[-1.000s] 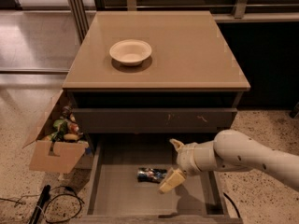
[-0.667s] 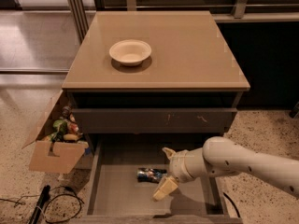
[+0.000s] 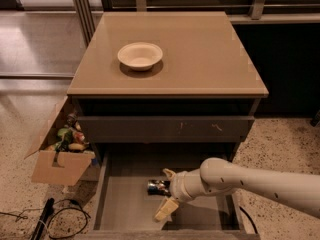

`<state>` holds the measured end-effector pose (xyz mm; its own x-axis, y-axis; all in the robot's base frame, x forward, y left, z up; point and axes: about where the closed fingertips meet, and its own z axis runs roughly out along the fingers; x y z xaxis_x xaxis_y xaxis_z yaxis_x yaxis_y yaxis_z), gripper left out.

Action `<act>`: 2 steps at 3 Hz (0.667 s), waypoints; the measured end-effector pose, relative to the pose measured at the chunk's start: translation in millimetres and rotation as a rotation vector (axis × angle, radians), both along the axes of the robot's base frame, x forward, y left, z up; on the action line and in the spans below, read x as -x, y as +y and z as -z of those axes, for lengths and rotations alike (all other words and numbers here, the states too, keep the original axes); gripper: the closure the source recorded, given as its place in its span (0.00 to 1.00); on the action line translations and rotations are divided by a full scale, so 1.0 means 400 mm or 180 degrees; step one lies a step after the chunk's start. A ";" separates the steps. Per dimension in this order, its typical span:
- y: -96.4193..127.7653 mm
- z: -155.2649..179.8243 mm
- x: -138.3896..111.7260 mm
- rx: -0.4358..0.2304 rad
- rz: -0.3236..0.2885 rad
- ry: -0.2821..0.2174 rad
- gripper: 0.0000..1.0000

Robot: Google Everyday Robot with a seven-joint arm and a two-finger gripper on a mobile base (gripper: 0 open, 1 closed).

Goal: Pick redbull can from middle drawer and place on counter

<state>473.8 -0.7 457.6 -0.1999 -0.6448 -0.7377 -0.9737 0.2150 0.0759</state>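
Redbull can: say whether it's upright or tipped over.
Tipped over: the redbull can lies on its side on the middle drawer floor. The open pincer brackets its right end.

One redbull can [image 3: 157, 187] and one gripper [image 3: 166, 193] in the middle drawer [image 3: 125, 206], one bowl [image 3: 140, 55] above it, one cardboard box [image 3: 55, 168] left of it

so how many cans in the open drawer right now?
1. The redbull can lies on its side on the floor of the middle drawer, its right end at the open pincer. The arm covers the drawer's right part, so another could be hidden there.
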 end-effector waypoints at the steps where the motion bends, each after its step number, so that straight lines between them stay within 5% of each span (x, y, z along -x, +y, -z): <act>1: 0.036 0.058 -0.028 -0.0070 -0.0048 -0.0079 0.00; 2: 0.046 0.097 -0.056 -0.0075 -0.0061 -0.0178 0.00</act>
